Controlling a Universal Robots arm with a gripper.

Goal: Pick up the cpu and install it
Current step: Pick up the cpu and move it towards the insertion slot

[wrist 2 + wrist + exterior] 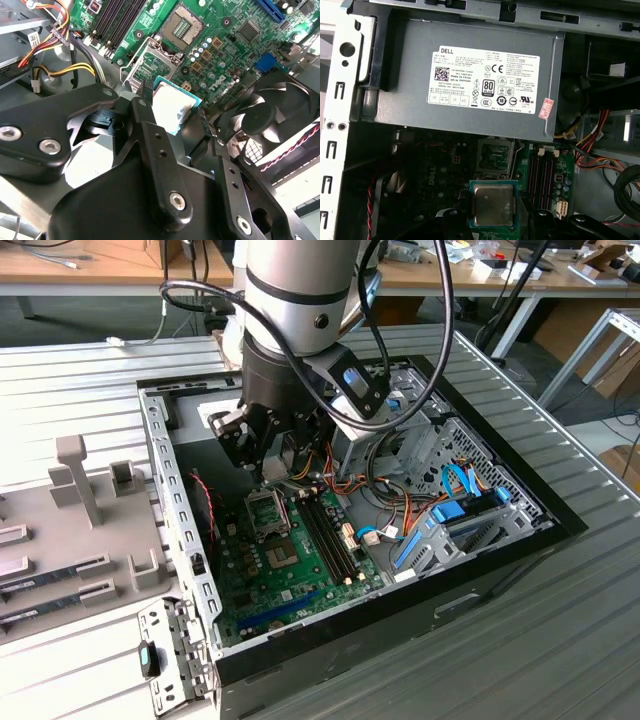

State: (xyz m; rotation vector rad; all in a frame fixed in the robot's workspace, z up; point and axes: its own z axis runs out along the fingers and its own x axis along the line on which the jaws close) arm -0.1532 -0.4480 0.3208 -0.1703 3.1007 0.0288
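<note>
CPU (493,205) sat clamped between the two fingers of the gripper (174,112), its silver lid showing in both wrist views, and we saw it held tilted, clear above the green motherboard (270,580) inside the open computer case (165,460). In the exterior view the gripper hung over the board's far end, just above the open socket (268,512), with the memory slots (330,535) to the exterior view's right.
</note>
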